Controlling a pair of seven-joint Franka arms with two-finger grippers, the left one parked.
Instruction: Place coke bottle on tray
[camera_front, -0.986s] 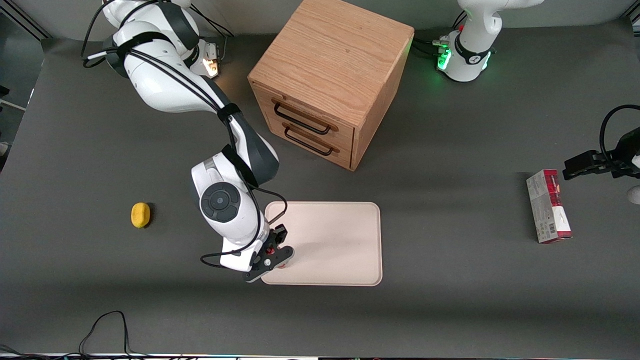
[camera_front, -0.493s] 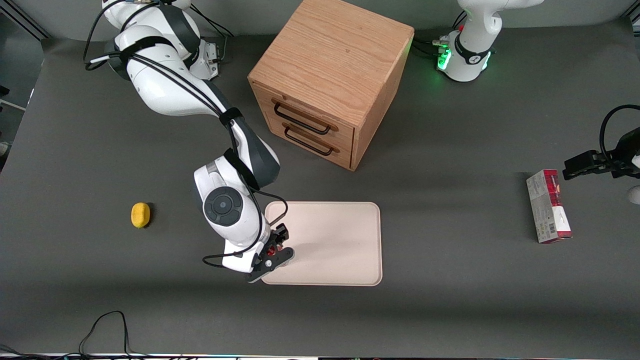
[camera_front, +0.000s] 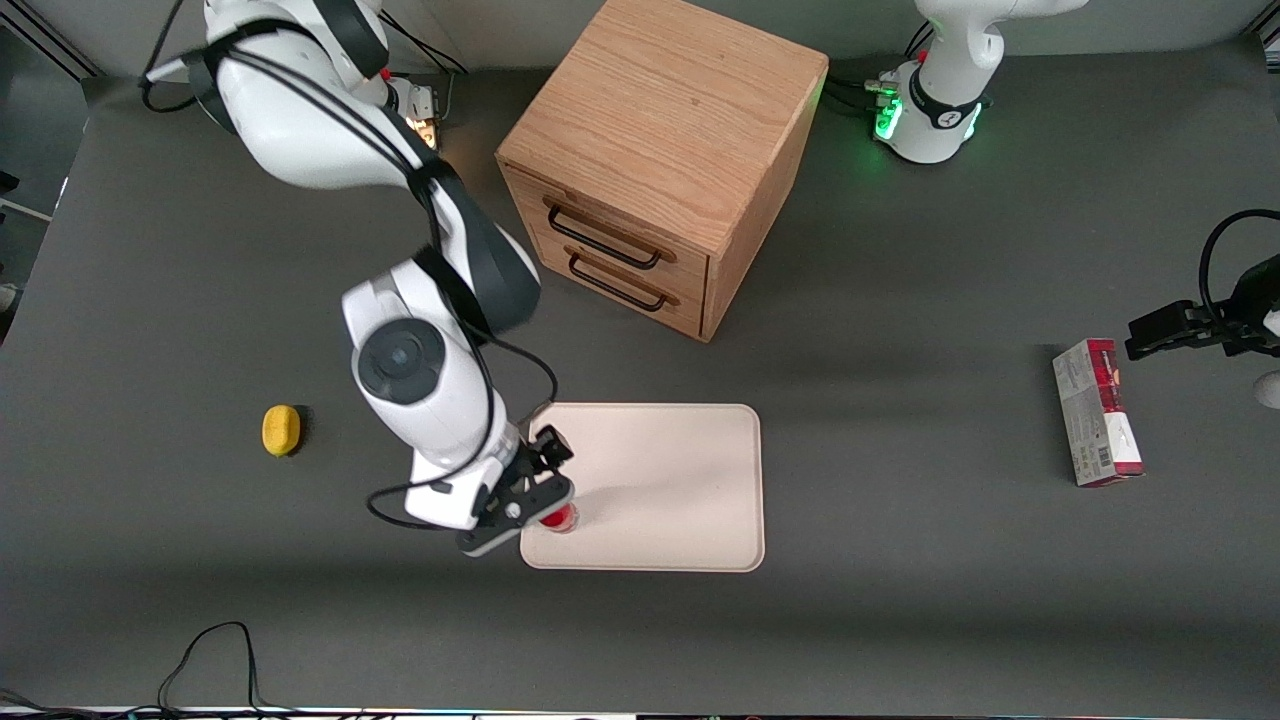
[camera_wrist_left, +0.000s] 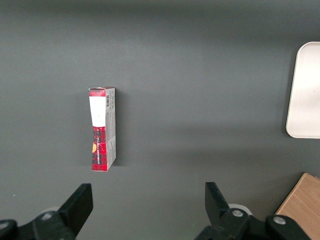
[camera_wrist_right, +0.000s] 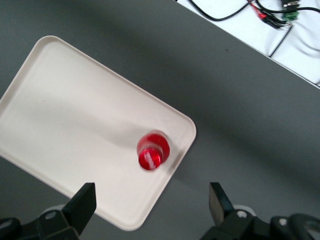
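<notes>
Both fingers (camera_wrist_right: 85, 201) now off coke bottle (camera_wrist_right: 153, 151)

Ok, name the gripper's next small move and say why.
Probably lift straight up and retreat. The coke bottle stands upright on the tray near a corner, and the open gripper hangs above it, fingers well apart, touching nothing.

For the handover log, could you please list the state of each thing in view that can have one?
Coke bottle: upright on the tray, near a corner, free of the tool.
Tray: flat on the table, holding only the bottle.
Tool: open, above the bottle, holding nothing.
Drawer cabinet: both drawers shut.
Carton: lying flat toward the parked arm's end.
Yellow lump: resting on the table.
</notes>
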